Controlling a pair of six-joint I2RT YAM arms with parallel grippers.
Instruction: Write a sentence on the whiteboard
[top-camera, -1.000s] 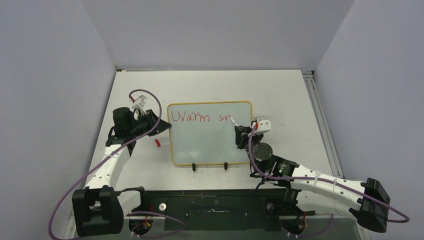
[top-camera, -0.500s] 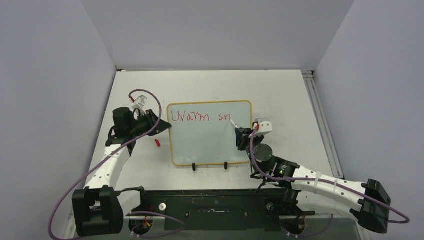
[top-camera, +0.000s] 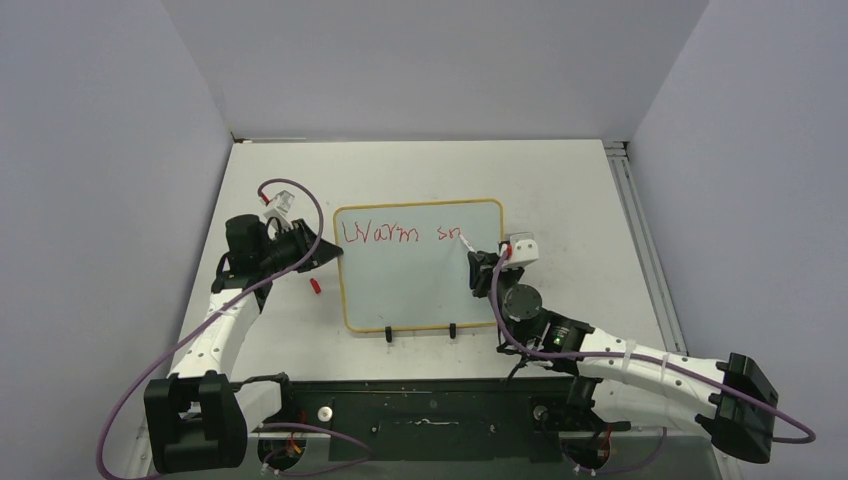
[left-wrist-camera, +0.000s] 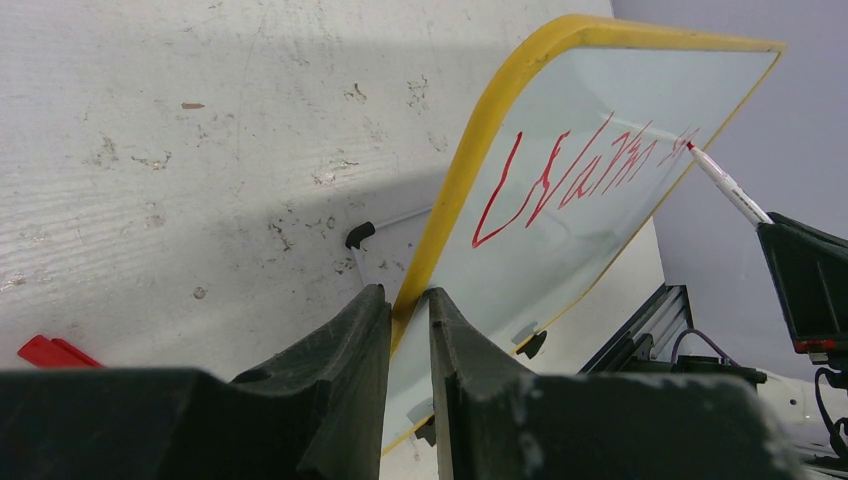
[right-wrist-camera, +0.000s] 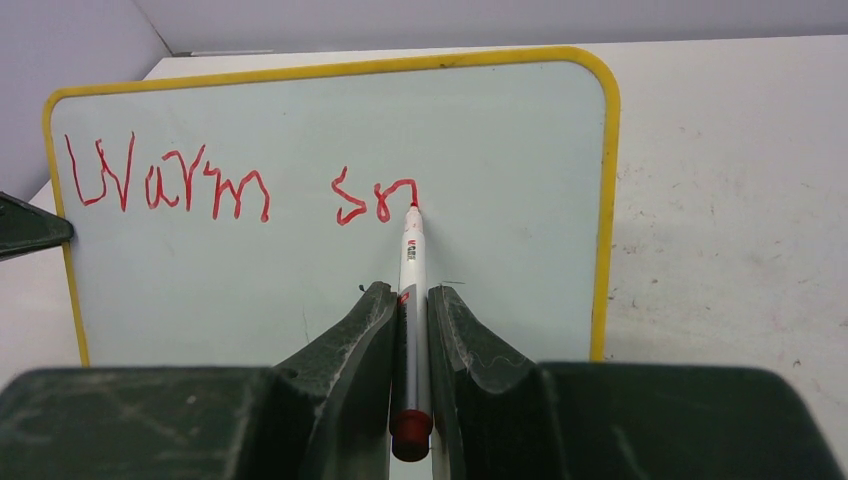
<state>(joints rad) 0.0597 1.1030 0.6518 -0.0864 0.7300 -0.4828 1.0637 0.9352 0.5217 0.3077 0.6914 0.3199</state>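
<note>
Writing stage, mid-word. The whiteboard (top-camera: 420, 290) stands tilted on its small black feet at the middle of the table (top-camera: 570, 190), its writing face towards the arm bases. The left gripper (left-wrist-camera: 408, 300) is closed nearly all the way on the board's yellow-orange frame at the robot's left edge, one finger on each face, steadying it. The right gripper (right-wrist-camera: 410, 300) is clamped on the barrel of a red marker (right-wrist-camera: 411, 255). The marker's long axis runs straight out from between the fingers to the board, roughly square to the line of writing, and its tip touches the surface.

The sentence (top-camera: 400, 234) so far reads "Warm sn" along the top of the board, the last letter apparently an unfinished "m". The tip sits at the right-hand end of that last stroke.

The governing relation: the unwritten surface lies to the robot's right of the tip, a short strip before the right frame edge, and below it across the whole lower board. By judgement the word must proceed rightward, and the remaining words will probably need a second line. A red cap (top-camera: 315, 286) lies on the table just beside the left gripper.
</note>
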